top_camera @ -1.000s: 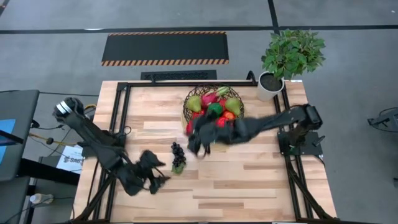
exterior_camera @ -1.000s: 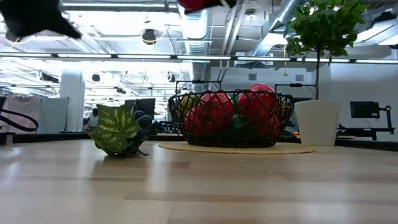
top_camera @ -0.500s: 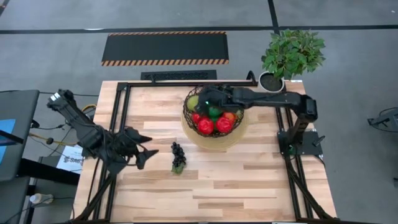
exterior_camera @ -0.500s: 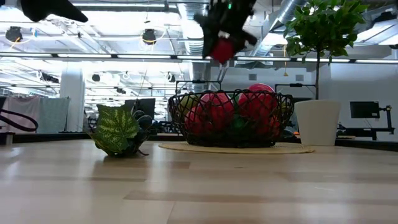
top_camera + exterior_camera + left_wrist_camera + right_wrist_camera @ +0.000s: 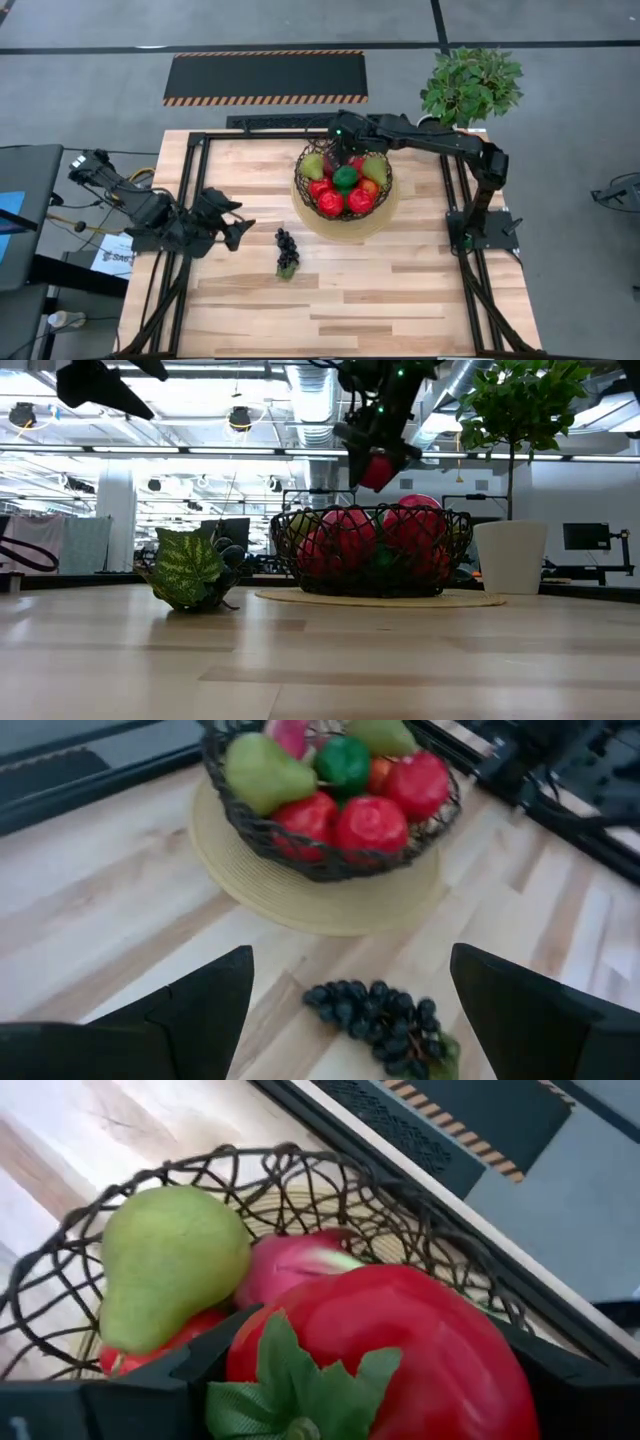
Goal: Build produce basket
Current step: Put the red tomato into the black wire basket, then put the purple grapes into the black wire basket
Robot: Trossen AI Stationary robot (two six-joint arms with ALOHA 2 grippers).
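The basket (image 5: 299,188) (image 5: 370,550) stands at the table's far middle on its tan base. It holds red and green round fruits, pears (image 5: 170,1265) and a pink dragon fruit (image 5: 295,1265). My right gripper (image 5: 338,132) (image 5: 375,445) hangs over the basket's far rim, shut on a red pepper (image 5: 400,1345) (image 5: 378,468). The dark grapes (image 5: 287,250) (image 5: 380,1020) lie on the bare wood near the basket, their green leaf (image 5: 190,570) standing up. My left gripper (image 5: 235,225) (image 5: 350,958) is open, above the table to the left of the grapes. My right gripper pinches the red pepper by its flanks (image 5: 250,1350) between the two fingers (image 5: 150,1385). The green stalk end (image 5: 290,1395) faces back toward the wrist. The pepper is lifted clear, above the fruit in the basket's far part.
A white pot with a green plant (image 5: 440,135) (image 5: 510,555) stands at the far right corner, close to the right arm. Black frame rails (image 5: 200,200) run along the table's left, right and far sides. Bare wood lies across the near half.
My right gripper has carried the red pepper from the near side of the basket across it toward the far edge, and now hangs over the far rim. My left gripper has moved from the near edge toward the far edge, to the left of the grapes.
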